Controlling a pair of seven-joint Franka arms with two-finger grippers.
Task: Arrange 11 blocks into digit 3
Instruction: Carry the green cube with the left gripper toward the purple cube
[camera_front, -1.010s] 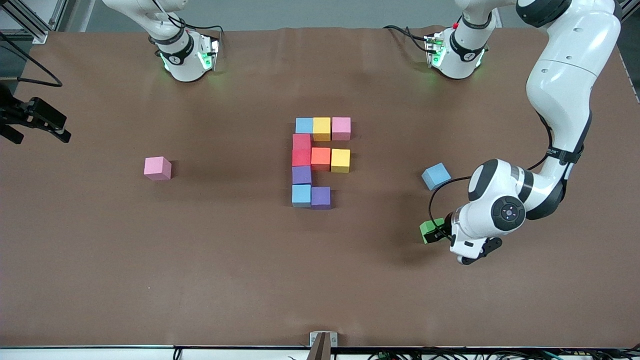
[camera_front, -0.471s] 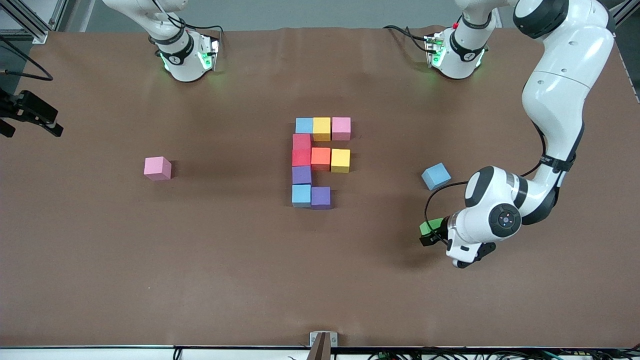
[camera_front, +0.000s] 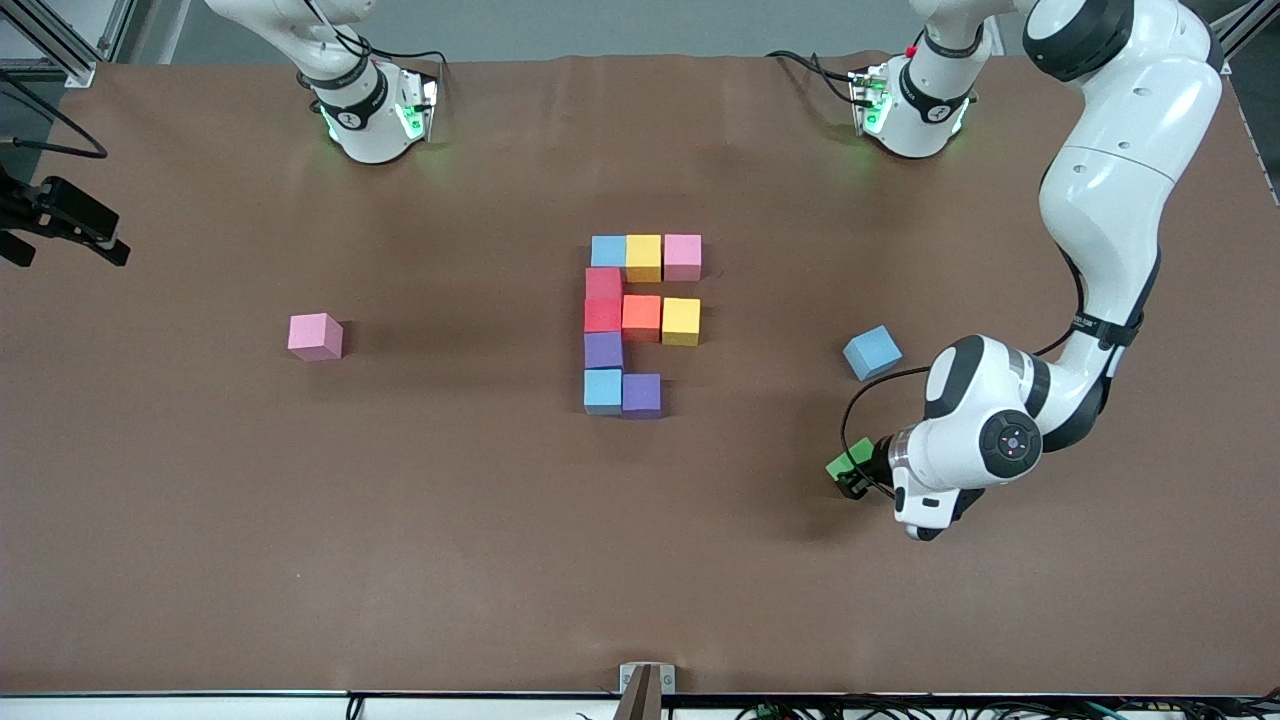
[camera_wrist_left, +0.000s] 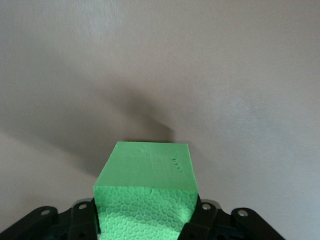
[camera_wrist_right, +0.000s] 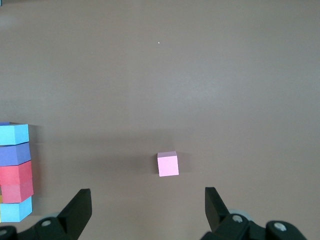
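Observation:
The digit 3 figure lies mid-table: a row of blue, yellow and pink blocks, a column of two red, a purple and a blue, an orange and a yellow in the middle row, and a purple in the nearest row. My left gripper is shut on the green block toward the left arm's end; whether the block rests on the table I cannot tell. My right gripper waits open, high over the right arm's end.
A loose blue block lies beside the left arm's wrist, farther from the front camera than the green one. A loose pink block sits alone toward the right arm's end. A small metal bracket sits at the table's near edge.
The left gripper's jaws have shut on the green block, which has turned and shifted slightly toward the figure. The right gripper has drifted a little.

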